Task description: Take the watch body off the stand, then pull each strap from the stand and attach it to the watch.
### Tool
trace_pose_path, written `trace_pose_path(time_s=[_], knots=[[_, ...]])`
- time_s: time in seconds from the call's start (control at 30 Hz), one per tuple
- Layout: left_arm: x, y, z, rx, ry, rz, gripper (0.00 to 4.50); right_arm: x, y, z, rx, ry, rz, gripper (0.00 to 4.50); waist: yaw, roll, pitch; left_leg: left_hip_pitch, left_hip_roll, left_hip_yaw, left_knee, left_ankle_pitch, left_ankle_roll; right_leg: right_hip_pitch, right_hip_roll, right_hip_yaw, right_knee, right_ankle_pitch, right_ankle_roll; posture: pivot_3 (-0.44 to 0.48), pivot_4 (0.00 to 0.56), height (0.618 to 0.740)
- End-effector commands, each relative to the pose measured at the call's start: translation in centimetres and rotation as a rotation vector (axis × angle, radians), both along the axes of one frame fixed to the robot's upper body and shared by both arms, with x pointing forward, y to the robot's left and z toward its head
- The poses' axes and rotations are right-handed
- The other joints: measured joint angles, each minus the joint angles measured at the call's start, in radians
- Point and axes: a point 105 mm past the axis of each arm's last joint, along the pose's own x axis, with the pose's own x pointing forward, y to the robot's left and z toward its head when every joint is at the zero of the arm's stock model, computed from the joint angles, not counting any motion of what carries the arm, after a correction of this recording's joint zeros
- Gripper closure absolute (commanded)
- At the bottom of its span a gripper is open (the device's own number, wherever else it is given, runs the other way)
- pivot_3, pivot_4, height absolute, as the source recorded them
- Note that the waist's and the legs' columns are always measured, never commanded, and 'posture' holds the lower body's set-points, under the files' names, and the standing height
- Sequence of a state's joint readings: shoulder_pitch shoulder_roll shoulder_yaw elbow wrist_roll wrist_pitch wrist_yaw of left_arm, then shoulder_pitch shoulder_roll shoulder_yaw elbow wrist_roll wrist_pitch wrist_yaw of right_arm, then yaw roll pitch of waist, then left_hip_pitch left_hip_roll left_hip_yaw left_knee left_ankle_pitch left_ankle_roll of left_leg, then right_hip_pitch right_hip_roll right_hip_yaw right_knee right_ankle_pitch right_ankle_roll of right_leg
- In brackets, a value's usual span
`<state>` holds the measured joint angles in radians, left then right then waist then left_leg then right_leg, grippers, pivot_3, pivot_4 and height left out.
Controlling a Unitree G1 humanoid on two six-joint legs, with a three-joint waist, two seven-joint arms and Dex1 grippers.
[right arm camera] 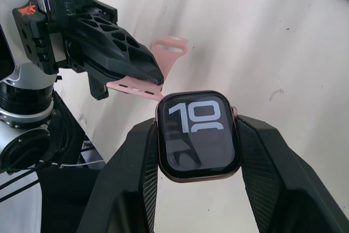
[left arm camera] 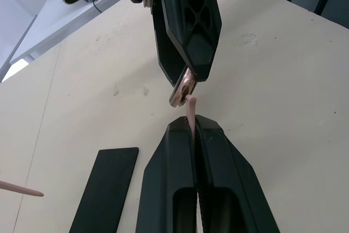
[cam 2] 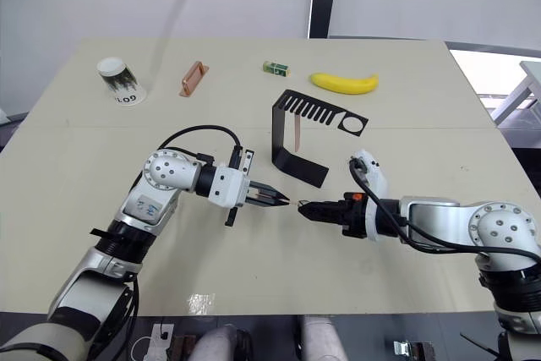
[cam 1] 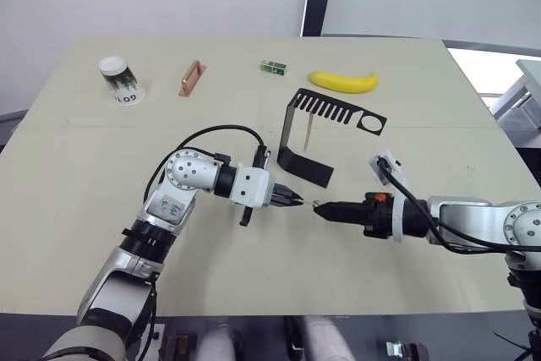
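The watch body [right arm camera: 199, 135], with a black screen and a copper rim, sits clamped between the fingers [right arm camera: 267, 178] of my right gripper [cam 1: 319, 205], well above the table. My left gripper [cam 1: 293, 199] faces it tip to tip and is shut on a pink strap [right arm camera: 143, 87]. That strap's end [left arm camera: 190, 107] almost touches the edge of the watch body [left arm camera: 182, 88]. The black stand [cam 1: 313, 137] stands just behind both grippers. A second pink strap [cam 1: 308, 133] hangs from its toothed top arm.
Along the table's far side lie an upturned paper cup [cam 1: 120, 79], a copper bar [cam 1: 191, 78], a small green block [cam 1: 273, 66] and a banana [cam 1: 344, 82]. The stand's flat base [left arm camera: 106, 189] lies close beside the left gripper.
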<state>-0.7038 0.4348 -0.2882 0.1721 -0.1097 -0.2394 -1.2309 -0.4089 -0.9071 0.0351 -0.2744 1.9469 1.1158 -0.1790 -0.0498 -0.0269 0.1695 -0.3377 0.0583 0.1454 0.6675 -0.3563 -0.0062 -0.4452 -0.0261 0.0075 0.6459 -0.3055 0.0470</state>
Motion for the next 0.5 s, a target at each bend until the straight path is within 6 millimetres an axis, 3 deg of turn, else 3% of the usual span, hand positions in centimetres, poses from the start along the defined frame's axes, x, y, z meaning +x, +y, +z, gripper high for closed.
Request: trace_pose_path(time_s=[0.03, 0.5], knots=[[-0.20, -0.46, 0.78, -0.023, -0.030, -0.010, 4.50, -0.31, 0.27, 0.92, 0.024, -0.024, 0.024, 2.89, 0.000, 0.000, 0.000, 0.000, 0.000, 0.000, 0.000, 0.000, 0.000, 0.000, 0.000, 0.000, 0.000, 0.000, 0.000, 0.000, 0.150, 0.740], [-0.13, -0.59, 0.63, -0.026, -0.019, -0.004, 4.50, -0.31, 0.38, 0.98, 0.022, -0.026, 0.032, 2.89, 0.001, 0.000, 0.000, 0.000, 0.000, 0.000, 0.000, 0.000, 0.000, 0.000, 0.000, 0.000, 0.000, 0.000, 0.000, 0.000, 0.150, 0.740]])
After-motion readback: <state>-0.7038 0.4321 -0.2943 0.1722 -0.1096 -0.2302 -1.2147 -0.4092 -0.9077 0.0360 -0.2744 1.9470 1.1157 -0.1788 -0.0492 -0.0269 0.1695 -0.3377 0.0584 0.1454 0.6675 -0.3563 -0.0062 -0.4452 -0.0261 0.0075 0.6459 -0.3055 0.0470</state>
